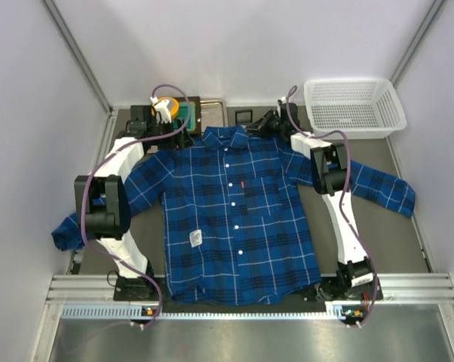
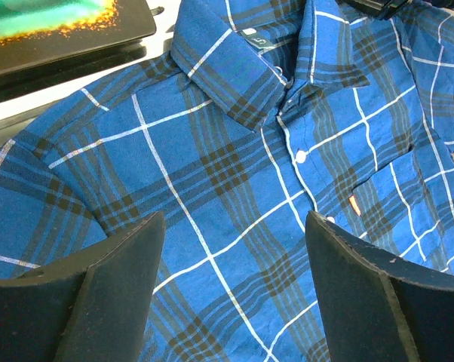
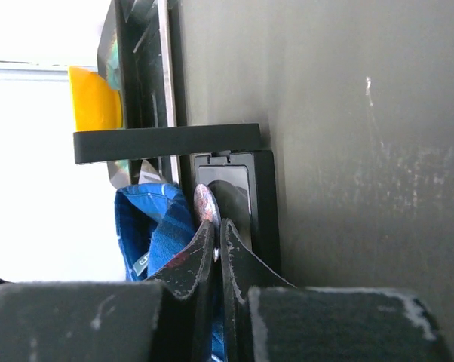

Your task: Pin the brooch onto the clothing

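The blue plaid shirt [image 1: 234,219] lies flat and buttoned in the middle of the table, collar at the far side. My right gripper [image 1: 256,125] is by the right side of the collar, over a small black box [image 1: 244,115]. In the right wrist view it [image 3: 216,230] is shut on the brooch [image 3: 204,204], a small pinkish-grey disc seen edge-on, sticking out past the fingertips beside the collar [image 3: 153,222]. My left gripper [image 1: 179,133] hovers open and empty over the shirt's left shoulder [image 2: 212,173]. The jaws stand wide apart [image 2: 234,219].
A white mesh basket [image 1: 354,106] stands at the back right. An orange round dish [image 1: 164,105], a green-faced dark tray [image 1: 188,116] and a metal tray [image 1: 214,112] sit behind the collar. A white tag [image 1: 196,238] lies on the shirt's lower front. Sleeves spread towards both side walls.
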`<state>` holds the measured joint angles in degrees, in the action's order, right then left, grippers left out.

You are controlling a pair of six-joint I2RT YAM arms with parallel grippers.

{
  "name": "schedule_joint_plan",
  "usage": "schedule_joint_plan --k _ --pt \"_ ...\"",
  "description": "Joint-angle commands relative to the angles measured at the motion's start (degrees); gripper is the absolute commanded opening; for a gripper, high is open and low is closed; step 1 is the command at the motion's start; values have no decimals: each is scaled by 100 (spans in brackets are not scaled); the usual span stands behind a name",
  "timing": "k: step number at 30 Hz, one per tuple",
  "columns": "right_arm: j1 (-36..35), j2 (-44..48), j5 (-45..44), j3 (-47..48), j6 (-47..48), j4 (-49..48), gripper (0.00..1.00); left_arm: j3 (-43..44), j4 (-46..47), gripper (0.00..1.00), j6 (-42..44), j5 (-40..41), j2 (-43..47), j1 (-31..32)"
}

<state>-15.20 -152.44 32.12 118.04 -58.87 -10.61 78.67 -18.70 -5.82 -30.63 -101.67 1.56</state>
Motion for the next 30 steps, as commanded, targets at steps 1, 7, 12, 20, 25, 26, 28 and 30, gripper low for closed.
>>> schedule_joint_plan --k 1,7,12,20,25,26,28,30 --pt "70 364 31 -158 -37 -459 0 219 103 80 99 -127 51 -33" --pt "193 785 -21 -263 174 -591 0 280 173 81 125 -162 51 -42" --pt "290 1032 -48 -299 482 -547 0 385 156 87 91 -145 -11 -51" --pt "316 1761 549 -466 876 -565 0 632 15 89 82 -171 85 -51" --pt "272 2656 1076 -1177 1552 -284 0 623 -46 91 37 -4 401 -77" --pt "246 3032 1121 -1456 1998 -240 0 605 -98 91 168 -256 463 -121" --pt "158 3465 1208 -1756 2492 -39 0 614 -178 90 240 -652 604 -121" --pt "18 4113 1200 -2170 3449 172 0 623 -257 90 144 -1213 709 -402"
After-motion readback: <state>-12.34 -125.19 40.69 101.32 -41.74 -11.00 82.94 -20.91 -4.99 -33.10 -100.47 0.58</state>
